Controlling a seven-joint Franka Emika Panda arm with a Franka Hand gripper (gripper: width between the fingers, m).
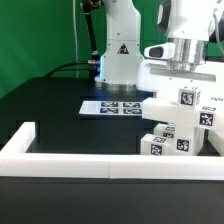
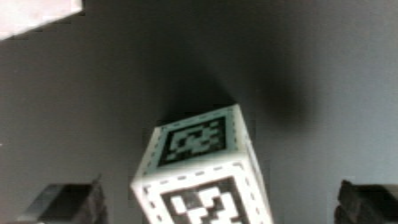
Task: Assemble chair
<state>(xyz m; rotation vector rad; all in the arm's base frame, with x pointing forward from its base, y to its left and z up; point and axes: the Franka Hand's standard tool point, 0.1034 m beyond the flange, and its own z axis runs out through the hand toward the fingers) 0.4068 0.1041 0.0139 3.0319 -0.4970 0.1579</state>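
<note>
The chair's white blocky parts (image 1: pixel 168 107) stand clustered at the exterior view's right, each with black-and-white tags. A square white leg (image 2: pixel 199 168) with two tags shows upright in the wrist view, between my fingers. My gripper (image 2: pixel 217 205) is open. Its dark fingers (image 2: pixel 71 202) stand wide apart, with a gap on each side of the leg, and do not touch it. In the exterior view my gripper (image 1: pixel 188 86) is behind the top tagged piece (image 1: pixel 190 97) of the cluster. More tagged parts (image 1: pixel 166 143) lie lower in front.
The marker board (image 1: pixel 112 105) lies flat on the black table left of the parts. A long low white rail (image 1: pixel 90 166) runs along the front and turns back at the left (image 1: pixel 20 140). The arm's base (image 1: pixel 118 50) stands behind the board.
</note>
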